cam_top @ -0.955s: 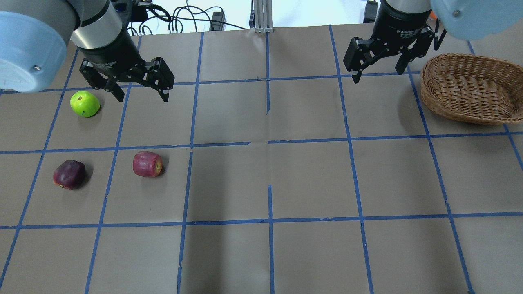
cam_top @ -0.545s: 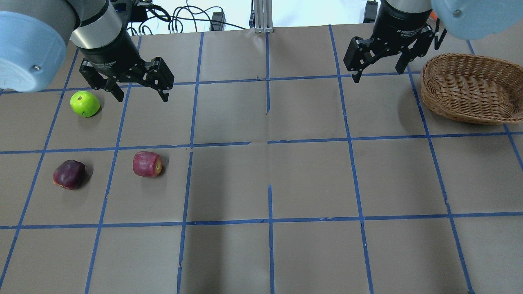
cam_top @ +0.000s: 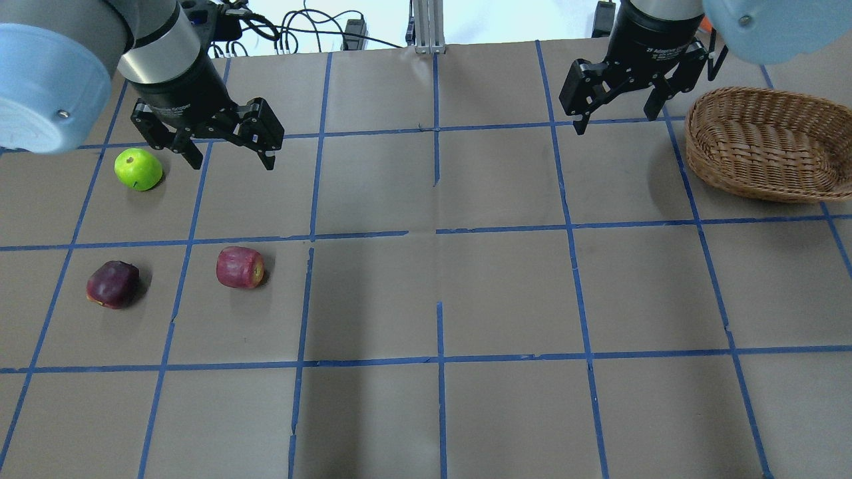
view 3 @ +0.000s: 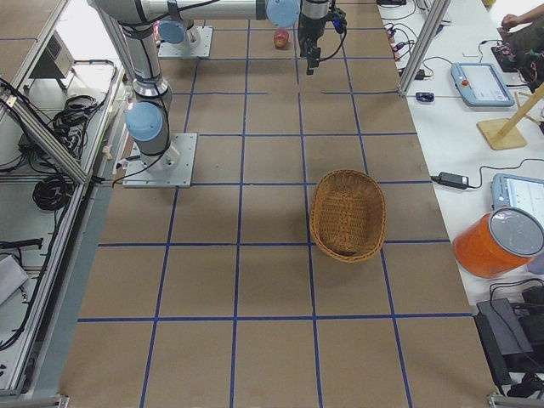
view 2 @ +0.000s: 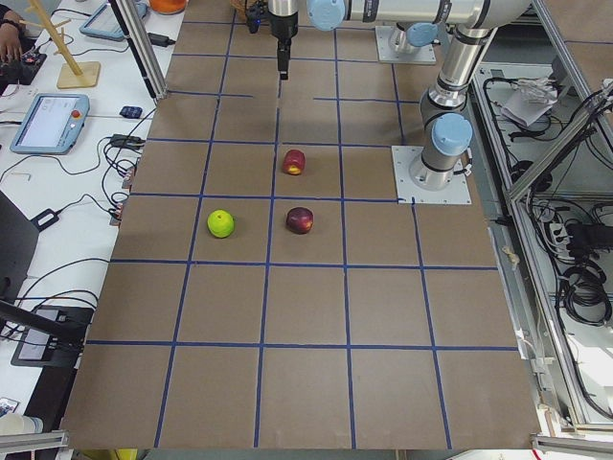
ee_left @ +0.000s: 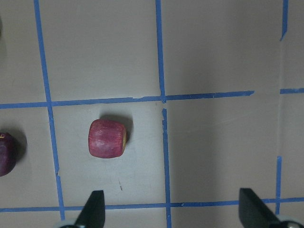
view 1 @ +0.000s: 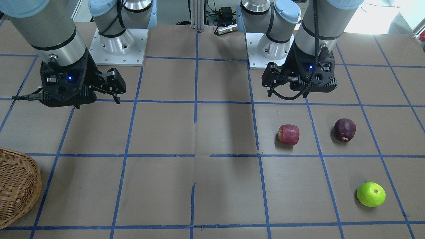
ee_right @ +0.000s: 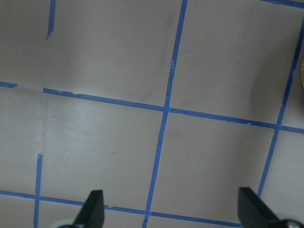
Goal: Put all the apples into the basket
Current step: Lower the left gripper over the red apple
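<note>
Three apples lie on the table's left part: a bright green one (cam_top: 138,169) (view 1: 371,194), a dark maroon one (cam_top: 113,284) (view 1: 345,129) and a red blocky one (cam_top: 239,267) (view 1: 288,134) (ee_left: 107,138). My left gripper (cam_top: 232,162) (ee_left: 173,211) is open and empty. It hangs above the table closer to the red apple than to the green one, and the red apple lies ahead of its fingertips in the left wrist view. The wicker basket (cam_top: 745,173) (view 1: 16,186) (view 3: 316,212) stands empty at the far right. My right gripper (cam_top: 618,121) (ee_right: 174,211) is open and empty, left of the basket.
Blue tape lines divide the brown table into squares. Cables and an aluminium post (cam_top: 426,26) sit at the far edge. The arm bases (view 1: 116,43) stand at my side. Tablets (view 2: 43,123) and an orange container (view 3: 497,242) lie on side benches.
My left arm has shifted very slightly. The apples, the basket and my right gripper have not moved.
</note>
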Action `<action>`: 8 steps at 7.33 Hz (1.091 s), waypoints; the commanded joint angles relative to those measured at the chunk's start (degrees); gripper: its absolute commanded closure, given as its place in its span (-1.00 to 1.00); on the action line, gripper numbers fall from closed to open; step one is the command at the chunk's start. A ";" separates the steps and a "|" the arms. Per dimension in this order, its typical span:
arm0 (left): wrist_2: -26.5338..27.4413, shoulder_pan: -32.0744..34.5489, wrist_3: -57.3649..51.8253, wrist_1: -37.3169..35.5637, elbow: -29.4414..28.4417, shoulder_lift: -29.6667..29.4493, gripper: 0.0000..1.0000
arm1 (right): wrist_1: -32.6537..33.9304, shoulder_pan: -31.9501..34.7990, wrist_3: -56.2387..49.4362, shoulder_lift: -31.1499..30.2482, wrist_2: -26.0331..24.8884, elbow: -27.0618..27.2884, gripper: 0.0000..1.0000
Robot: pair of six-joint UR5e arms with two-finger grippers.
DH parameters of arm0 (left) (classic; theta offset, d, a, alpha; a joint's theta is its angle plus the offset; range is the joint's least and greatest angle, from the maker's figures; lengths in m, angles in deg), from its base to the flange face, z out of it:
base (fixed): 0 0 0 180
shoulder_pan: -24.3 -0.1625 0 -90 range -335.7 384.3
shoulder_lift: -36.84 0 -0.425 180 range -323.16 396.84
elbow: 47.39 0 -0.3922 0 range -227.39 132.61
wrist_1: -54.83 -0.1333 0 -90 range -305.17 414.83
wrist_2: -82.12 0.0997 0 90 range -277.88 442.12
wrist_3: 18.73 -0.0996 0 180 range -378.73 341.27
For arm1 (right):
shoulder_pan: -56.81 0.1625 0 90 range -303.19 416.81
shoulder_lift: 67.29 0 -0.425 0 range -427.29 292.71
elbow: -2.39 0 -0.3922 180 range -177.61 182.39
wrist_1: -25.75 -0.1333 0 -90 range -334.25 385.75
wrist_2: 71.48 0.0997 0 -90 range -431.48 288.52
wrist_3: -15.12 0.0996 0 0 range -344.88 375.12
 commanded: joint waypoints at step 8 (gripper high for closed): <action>3.80 -11.37 -14.48 -29.90 27.70 -7.65 -1.00 | 0.08 0.00 0.00 0.34 -0.27 0.31 -1.00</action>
